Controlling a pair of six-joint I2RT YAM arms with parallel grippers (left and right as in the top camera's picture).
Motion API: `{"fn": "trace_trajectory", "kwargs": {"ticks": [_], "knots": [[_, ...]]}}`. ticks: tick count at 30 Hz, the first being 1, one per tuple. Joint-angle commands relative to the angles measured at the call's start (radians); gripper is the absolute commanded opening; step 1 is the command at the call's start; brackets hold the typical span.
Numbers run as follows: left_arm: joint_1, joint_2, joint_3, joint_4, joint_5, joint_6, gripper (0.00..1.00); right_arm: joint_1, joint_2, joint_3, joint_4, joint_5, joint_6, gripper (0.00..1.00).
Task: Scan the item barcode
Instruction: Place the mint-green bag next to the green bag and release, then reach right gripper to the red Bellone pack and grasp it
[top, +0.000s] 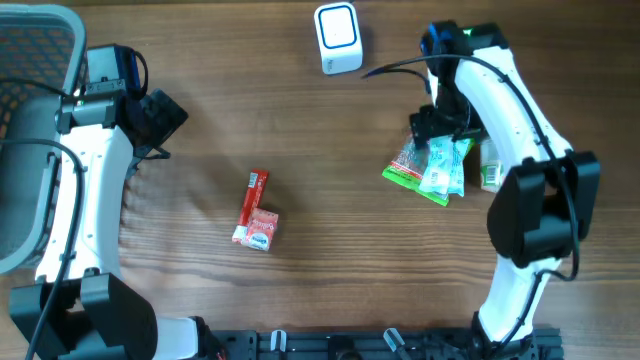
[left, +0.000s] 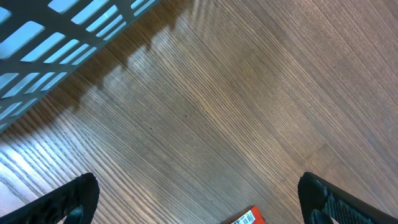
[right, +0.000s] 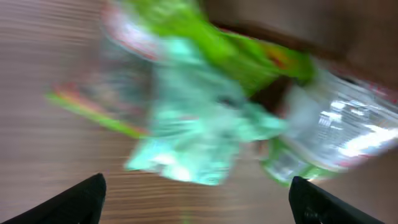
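Right jaws stand wide apart with nothing between them. Just below lies the mint-green packet (right: 186, 124), blurred in the wrist view, on top of a green packet (top: 400, 176) in a small pile toward the bench's right edge. A cup in clear, shiny wrap sits against the pile's right side. Left jaws gape too, over bare bench (left: 217, 112) beside the basket (left: 56, 37) at the left edge. The white scanner (top: 337, 38) sits near the far edge, and two red packets (top: 256, 210) lie mid-bench.

Matt wood-grain bench (top: 330, 150). Glossy crinkled plastic film on green packets (top: 432, 170); red packets (top: 257, 215) smooth. Smooth white plastic scanner (top: 337, 38), slight sheen. Grey plastic mesh basket (top: 45, 40), matt. Clear glossy plastic wrap on a cup (right: 342, 130).
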Motion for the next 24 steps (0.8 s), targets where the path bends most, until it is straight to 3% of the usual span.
{"fn": "trace_trajectory", "kwargs": {"ticks": [1, 4, 10, 12, 14, 19, 24], "knots": [[0.005, 0.000, 0.014, 0.000, -0.010, 0.015, 1.00, 0.083, -0.114, 0.030, 0.058, -0.366, -0.053, 0.95], [0.005, 0.000, 0.014, 0.000, -0.010, 0.015, 1.00, 0.198, -0.140, 0.029, 0.138, -0.587, -0.051, 0.92], [0.005, 0.000, 0.014, 0.000, -0.010, 0.015, 1.00, 0.489, -0.137, -0.087, 0.379, -0.466, 0.151, 0.87], [0.005, 0.000, 0.014, -0.001, -0.010, 0.015, 1.00, 0.553, -0.137, -0.151, 0.455, -0.449, 0.204, 0.93], [0.005, 0.000, 0.014, -0.001, -0.010, 0.015, 1.00, 0.616, -0.137, -0.247, 0.576, -0.449, 0.347, 1.00], [0.005, 0.000, 0.014, -0.001, -0.010, 0.015, 1.00, 0.697, -0.137, -0.458, 0.807, -0.450, 0.608, 1.00], [0.005, 0.000, 0.014, 0.000, -0.010, 0.015, 1.00, 0.753, -0.137, -0.575, 1.014, -0.452, 0.697, 0.81]]}}
